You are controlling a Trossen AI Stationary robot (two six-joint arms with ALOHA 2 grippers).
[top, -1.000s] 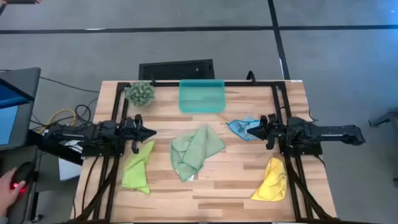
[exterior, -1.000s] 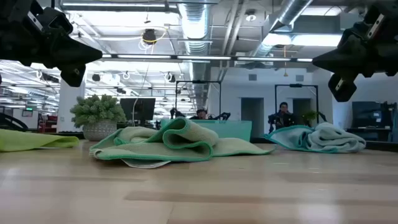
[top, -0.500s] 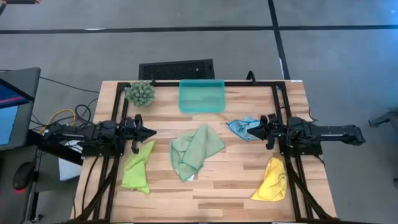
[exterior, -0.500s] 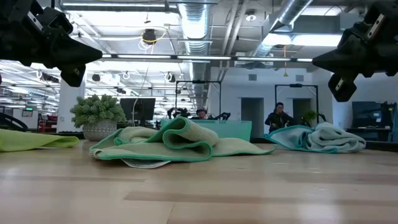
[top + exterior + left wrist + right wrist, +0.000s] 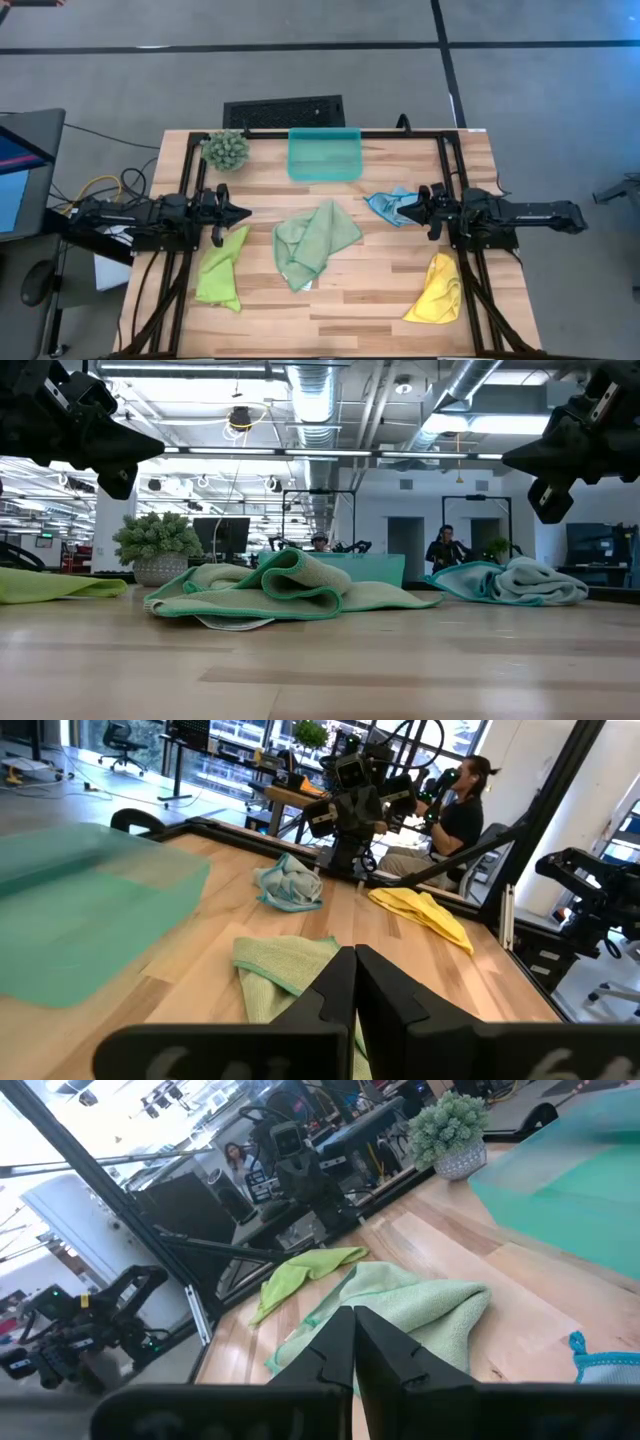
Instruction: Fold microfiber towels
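Note:
Four crumpled microfiber towels lie on the wooden table. The pale sage green one (image 5: 314, 241) is in the middle, the lime green one (image 5: 220, 270) at the near left, the light blue one (image 5: 390, 206) at the right and the yellow one (image 5: 437, 289) at the near right. My left gripper (image 5: 244, 212) hovers shut at the left edge, above the lime towel's far end. My right gripper (image 5: 403, 211) hovers shut at the right, over the blue towel. Both point level toward the table's middle and hold nothing.
A teal plastic tray (image 5: 324, 154) sits at the far middle. A spiky green plant ball (image 5: 227, 150) stands at the far left. Black frame rails (image 5: 452, 160) run along the table's sides. People stand in the room beyond the table (image 5: 445, 547).

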